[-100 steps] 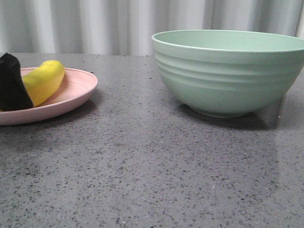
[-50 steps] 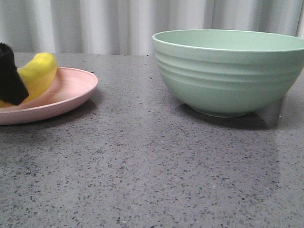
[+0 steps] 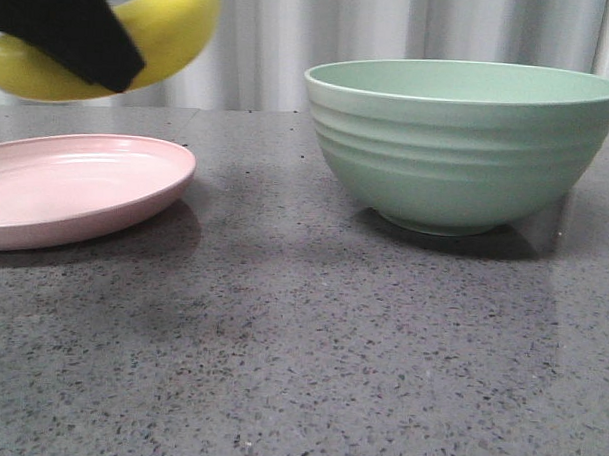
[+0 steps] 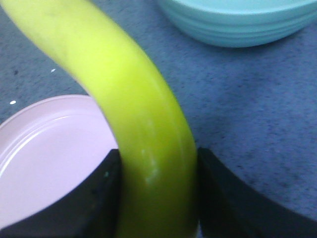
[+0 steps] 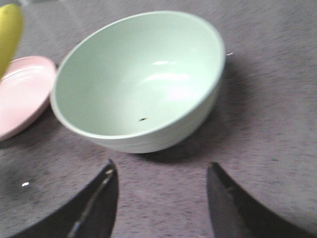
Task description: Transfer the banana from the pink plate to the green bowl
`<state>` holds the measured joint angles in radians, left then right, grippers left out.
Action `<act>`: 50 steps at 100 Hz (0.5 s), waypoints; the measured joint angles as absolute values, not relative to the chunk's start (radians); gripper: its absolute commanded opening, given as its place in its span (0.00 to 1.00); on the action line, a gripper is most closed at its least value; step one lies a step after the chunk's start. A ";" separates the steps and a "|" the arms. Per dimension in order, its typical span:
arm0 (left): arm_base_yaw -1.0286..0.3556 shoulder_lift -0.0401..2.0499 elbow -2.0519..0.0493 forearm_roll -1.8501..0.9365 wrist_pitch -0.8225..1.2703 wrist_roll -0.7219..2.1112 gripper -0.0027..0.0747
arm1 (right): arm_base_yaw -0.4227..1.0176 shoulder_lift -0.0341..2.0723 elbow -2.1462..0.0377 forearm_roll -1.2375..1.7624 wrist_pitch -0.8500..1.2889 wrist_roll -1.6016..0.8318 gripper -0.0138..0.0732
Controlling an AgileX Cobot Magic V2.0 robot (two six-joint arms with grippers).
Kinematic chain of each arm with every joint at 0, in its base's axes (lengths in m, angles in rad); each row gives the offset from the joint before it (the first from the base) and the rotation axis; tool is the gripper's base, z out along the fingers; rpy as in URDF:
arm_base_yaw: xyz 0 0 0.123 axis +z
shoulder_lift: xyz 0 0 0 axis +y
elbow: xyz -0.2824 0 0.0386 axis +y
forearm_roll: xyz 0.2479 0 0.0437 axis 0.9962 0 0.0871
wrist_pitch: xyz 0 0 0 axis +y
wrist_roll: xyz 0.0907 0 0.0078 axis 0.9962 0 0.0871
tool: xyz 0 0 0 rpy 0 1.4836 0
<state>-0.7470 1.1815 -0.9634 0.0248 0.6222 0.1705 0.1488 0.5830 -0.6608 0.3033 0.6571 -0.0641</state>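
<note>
My left gripper (image 3: 66, 30) is shut on the yellow banana (image 3: 161, 33) and holds it in the air above the pink plate (image 3: 76, 190), at the upper left of the front view. In the left wrist view the banana (image 4: 143, 124) sits between the two black fingers of that gripper (image 4: 157, 191), with the bare plate (image 4: 49, 153) below. The green bowl (image 3: 463, 143) stands on the table to the right, with nothing in it but a small dark speck (image 5: 142, 119). My right gripper (image 5: 162, 171) is open and holds nothing, above the table near the bowl (image 5: 138, 79).
The grey speckled table (image 3: 300, 348) stretches between plate and bowl and toward the front. A pale curtain (image 3: 271, 37) hangs behind the table. The plate (image 5: 22, 91) and the banana's end (image 5: 9, 34) also show in the right wrist view.
My left gripper has lifted the banana off the pink plate, up and a little to the right. The plate now lies bare. The bowl has not moved.
</note>
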 measured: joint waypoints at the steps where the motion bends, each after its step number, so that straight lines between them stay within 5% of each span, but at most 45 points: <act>1: -0.758 1.179 -0.963 0.023 0.622 0.170 0.01 | 0.157 0.596 -0.664 0.309 0.658 -0.064 0.62; 50: -0.994 1.173 -0.963 -0.005 0.624 0.173 0.01 | 0.456 1.044 -0.945 0.418 0.599 -0.068 0.62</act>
<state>-0.9937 1.1730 -0.9634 -0.0053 0.6242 0.1727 0.4564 1.0443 -0.9452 0.4177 0.5990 -0.0679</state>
